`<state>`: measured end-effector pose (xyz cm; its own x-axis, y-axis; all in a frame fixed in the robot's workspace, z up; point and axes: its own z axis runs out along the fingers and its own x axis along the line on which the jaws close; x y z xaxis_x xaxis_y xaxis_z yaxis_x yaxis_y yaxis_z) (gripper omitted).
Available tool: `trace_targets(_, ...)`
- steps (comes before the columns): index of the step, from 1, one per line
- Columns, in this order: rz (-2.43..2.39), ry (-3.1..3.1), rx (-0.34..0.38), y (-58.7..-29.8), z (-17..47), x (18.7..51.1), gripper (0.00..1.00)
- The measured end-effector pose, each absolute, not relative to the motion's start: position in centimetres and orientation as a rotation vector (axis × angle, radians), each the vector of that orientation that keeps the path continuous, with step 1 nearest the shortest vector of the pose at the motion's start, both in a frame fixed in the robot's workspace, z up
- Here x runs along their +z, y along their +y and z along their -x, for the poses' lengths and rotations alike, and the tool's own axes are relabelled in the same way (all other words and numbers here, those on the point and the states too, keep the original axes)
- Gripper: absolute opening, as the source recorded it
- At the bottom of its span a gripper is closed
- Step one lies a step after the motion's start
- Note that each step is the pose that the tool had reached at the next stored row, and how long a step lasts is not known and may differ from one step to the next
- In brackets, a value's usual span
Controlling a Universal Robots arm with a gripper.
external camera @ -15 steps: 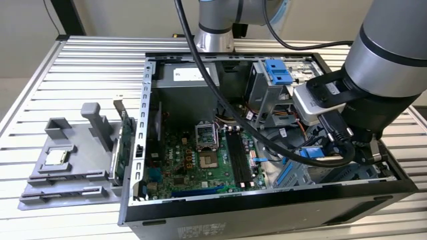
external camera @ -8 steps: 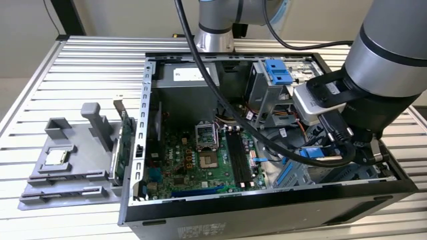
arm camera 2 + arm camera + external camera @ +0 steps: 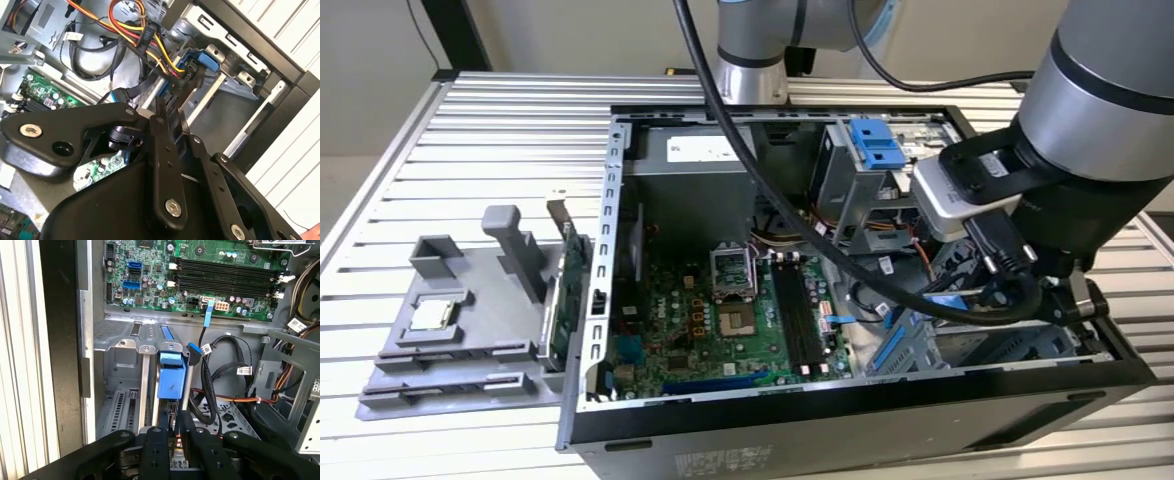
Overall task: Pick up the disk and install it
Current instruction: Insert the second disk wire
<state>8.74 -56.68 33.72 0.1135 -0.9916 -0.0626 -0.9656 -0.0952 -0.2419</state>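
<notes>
- Exterior view: one arm (image 3: 1107,120) reaches down into the drive-bay corner of one open computer case (image 3: 854,430), at the exterior view's right. The case lies on the slatted metal table (image 3: 494,110).
- One gripper (image 3: 172,432) in both wrist views; its two black fingers (image 3: 155,452) stand close together.
- Jaws: narrow, and as far as I can see closed on the edge of the disk (image 3: 171,377).
- One disk. In the first wrist view it stands edge-on in the bay, its blue rail frame between two grey metal bay rails.
- One motherboard (image 3: 200,270) beyond the bay. I count two blue ports (image 3: 134,265) on it.
- One black cable with a blue plug (image 3: 194,351) hangs just beside the disk's frame.
- One bundle of red, yellow and orange wires (image 3: 142,35) runs above the bay in the second wrist view.
- Outside the case, at the exterior view's left: one grey fixture (image 3: 454,360) on the table, carrying one square processor chip (image 3: 434,313), well apart from the gripper.
- One more blue plastic piece (image 3: 878,145) sits in the case's upper bay.
</notes>
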Motion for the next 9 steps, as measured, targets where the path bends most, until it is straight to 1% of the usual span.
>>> trace_targets(3,2.166,1.947,-0.170,-56.68,-8.74,34.30,1.00)
trace_targets(9,2.202,1.903,-0.163,-56.67,-9.47,34.31,1.00)
